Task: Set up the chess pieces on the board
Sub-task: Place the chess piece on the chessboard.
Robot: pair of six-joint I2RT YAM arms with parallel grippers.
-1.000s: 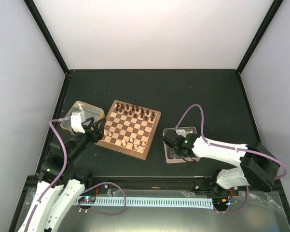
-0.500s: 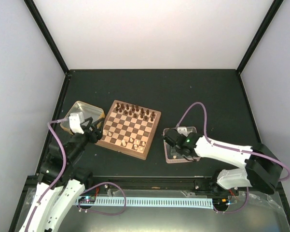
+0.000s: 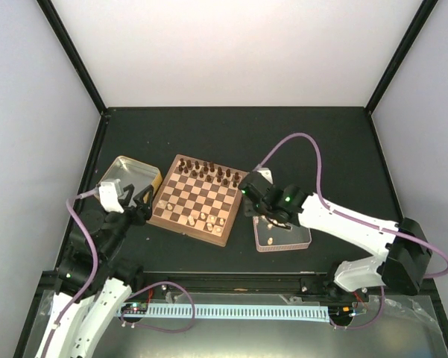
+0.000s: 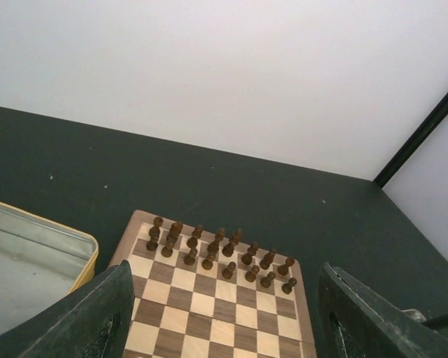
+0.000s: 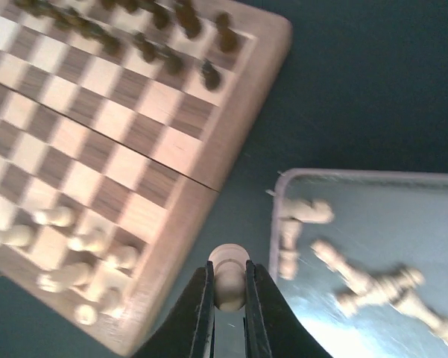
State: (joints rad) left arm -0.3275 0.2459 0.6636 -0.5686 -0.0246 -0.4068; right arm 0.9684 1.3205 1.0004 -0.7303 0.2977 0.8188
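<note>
The checkered wooden board (image 3: 200, 200) lies left of centre on the dark table. Dark brown chessmen fill its far rows (image 4: 224, 257). Several pale beige chess pieces (image 5: 82, 257) stand near its front right corner. My right gripper (image 5: 228, 287) is shut on one pale piece (image 5: 229, 272), held above the gap between the board's right edge and the clear tray (image 5: 373, 177). In the top view it (image 3: 247, 200) hangs by the board's right edge. More pale pieces (image 5: 358, 280) lie in the tray. My left gripper (image 3: 143, 203) is open and empty at the board's left edge.
A yellow-rimmed metal tin (image 3: 127, 177) sits left of the board, also in the left wrist view (image 4: 30, 261). The clear tray (image 3: 282, 231) sits right of the board. Black frame posts stand at the table's back corners.
My right gripper has risen from the tray with a pale piece and moved left towards the board's right edge. My left arm has drawn back slightly to the left.
</note>
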